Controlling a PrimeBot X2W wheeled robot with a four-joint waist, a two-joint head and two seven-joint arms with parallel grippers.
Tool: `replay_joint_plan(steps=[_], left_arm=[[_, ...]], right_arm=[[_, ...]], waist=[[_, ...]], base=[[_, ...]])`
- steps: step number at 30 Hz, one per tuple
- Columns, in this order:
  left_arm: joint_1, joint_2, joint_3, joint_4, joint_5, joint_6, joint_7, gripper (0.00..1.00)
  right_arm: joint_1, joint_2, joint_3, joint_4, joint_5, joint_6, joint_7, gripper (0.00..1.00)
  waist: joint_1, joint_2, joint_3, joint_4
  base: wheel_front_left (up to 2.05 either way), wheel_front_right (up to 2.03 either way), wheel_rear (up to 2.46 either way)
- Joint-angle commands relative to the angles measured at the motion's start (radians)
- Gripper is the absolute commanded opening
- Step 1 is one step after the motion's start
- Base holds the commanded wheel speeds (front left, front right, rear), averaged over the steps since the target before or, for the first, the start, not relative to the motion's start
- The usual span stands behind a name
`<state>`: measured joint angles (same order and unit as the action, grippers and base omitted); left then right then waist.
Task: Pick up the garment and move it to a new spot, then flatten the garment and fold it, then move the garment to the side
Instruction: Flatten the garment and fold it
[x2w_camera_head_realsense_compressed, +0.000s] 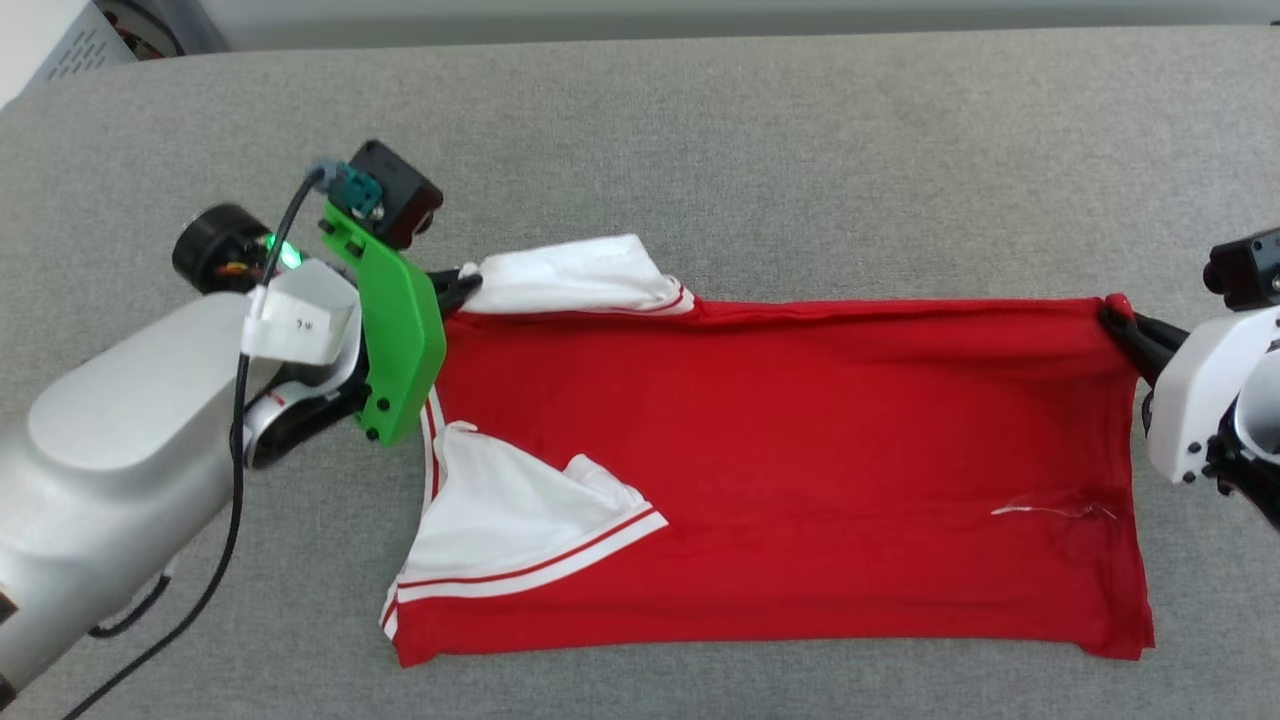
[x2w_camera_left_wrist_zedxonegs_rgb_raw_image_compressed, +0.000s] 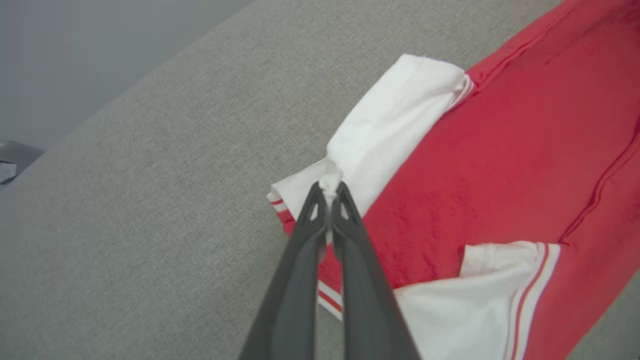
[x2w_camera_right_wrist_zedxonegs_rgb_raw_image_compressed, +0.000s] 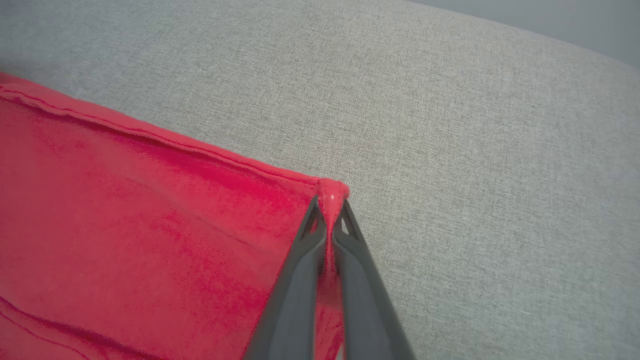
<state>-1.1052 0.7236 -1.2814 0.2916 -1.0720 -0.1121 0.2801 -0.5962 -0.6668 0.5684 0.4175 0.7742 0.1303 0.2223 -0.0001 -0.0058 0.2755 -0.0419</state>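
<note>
A red jersey (x2w_camera_head_realsense_compressed: 800, 450) lies spread on the grey fabric-covered tabletop (x2w_camera_head_realsense_compressed: 700, 130), its long sides running left to right and its plain red side up. Along the jersey's near side, at the left end, a white short sleeve (x2w_camera_head_realsense_compressed: 500, 520) with red-and-white striped trim is folded in over the red body. Toward the jersey's right end, a thin pale thread-like mark (x2w_camera_head_realsense_compressed: 1050, 510) sits on the red cloth, too small to make out. At the jersey's far left corner the second white sleeve (x2w_camera_head_realsense_compressed: 580, 275) is bunched up, and the left pincer (x2w_camera_head_realsense_compressed: 462, 285) is pressed together on a small tuft of that sleeve's white cloth; the left wrist view shows the cloth squeezed between the two dark fingertips (x2w_camera_left_wrist_zedxonegs_rgb_raw_image_compressed: 345, 200). A green bracket (x2w_camera_head_realsense_compressed: 400, 320) on that wrist overlaps the jersey's left edge. At the jersey's far right corner the right pincer (x2w_camera_head_realsense_compressed: 1115, 315) is likewise pressed together, pinching a small peak of red hem, and the far edge of the jersey runs nearly straight between the two corners. Beyond the jersey the tabletop is bare grey fabric.
</note>
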Motion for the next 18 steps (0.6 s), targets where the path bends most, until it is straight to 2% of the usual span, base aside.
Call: replay_joint_plan(steps=[1, 11, 18], left_arm=[[0.047, 0.011, 0.002, -0.012, -0.011, 0.013, -0.014, 0.0], [0.281, 0.071, 0.001, -0.104, -0.034, 0.091, -0.075, 0.0], [0.458, 0.098, 0.001, -0.156, -0.05, 0.13, -0.101, 0.0]], right_arm=[[0.034, -0.007, -0.002, -0.01, -0.003, 0.0, -0.016, 0.0], [0.229, -0.035, -0.036, -0.081, -0.01, 0.0, -0.067, 0.0], [0.422, -0.02, -0.132, -0.15, -0.027, 0.0, -0.076, 0.0]], waist=[[0.0001, 0.0058, -0.047, 0.012], [0.0001, 0.0058, -0.122, 0.026], [0.0001, 0.0058, -0.143, 0.034]], base=[[0.0, 0.0, 0.0], [0.0, 0.0, 0.0], [0.0, 0.0, 0.0]])
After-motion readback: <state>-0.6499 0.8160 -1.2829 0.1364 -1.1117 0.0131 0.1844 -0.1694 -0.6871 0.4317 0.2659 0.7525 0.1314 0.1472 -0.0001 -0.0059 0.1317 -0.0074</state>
